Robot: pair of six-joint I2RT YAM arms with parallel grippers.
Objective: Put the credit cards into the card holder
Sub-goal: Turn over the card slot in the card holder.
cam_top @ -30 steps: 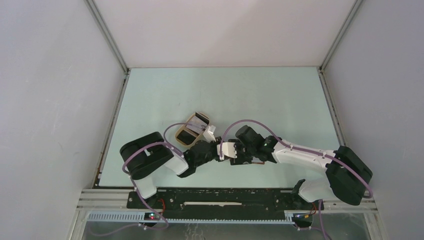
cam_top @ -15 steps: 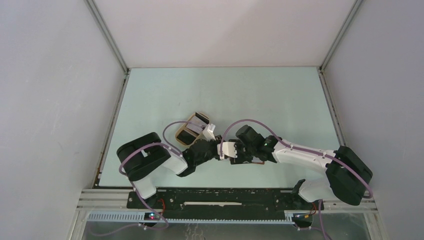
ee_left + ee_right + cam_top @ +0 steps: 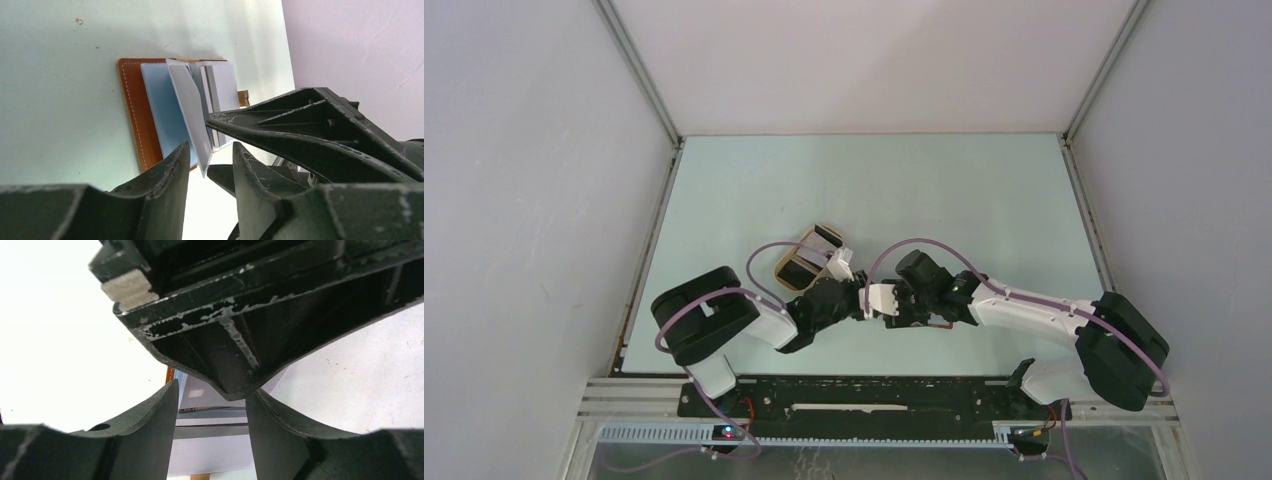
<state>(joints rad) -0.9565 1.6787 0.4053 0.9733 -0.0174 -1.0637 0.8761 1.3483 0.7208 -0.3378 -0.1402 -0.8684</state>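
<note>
The brown card holder [image 3: 131, 107] lies open on the table, with a light blue card [image 3: 162, 110] and a whitish card [image 3: 225, 85] lying on it. A grey card [image 3: 189, 112] stands tilted up from it. Its lower corner sits between the fingers of my left gripper [image 3: 210, 155], with a gap on both sides. My right gripper [image 3: 212, 405] is open and faces a striped card [image 3: 210, 450] head-on; its fingertips [image 3: 212, 119] reach the cards from the right. In the top view both grippers, left [image 3: 864, 300] and right [image 3: 898, 305], meet tip to tip over the holder [image 3: 938, 323].
An oval tan tray [image 3: 796, 252] holding more cards stands just behind my left gripper. The left gripper's black body [image 3: 250, 315] fills the top of the right wrist view. Grey walls enclose the table on three sides.
The left arm's shoulder and elbow have shifted slightly left. Both grippers have stayed in the same spot over the holder.
</note>
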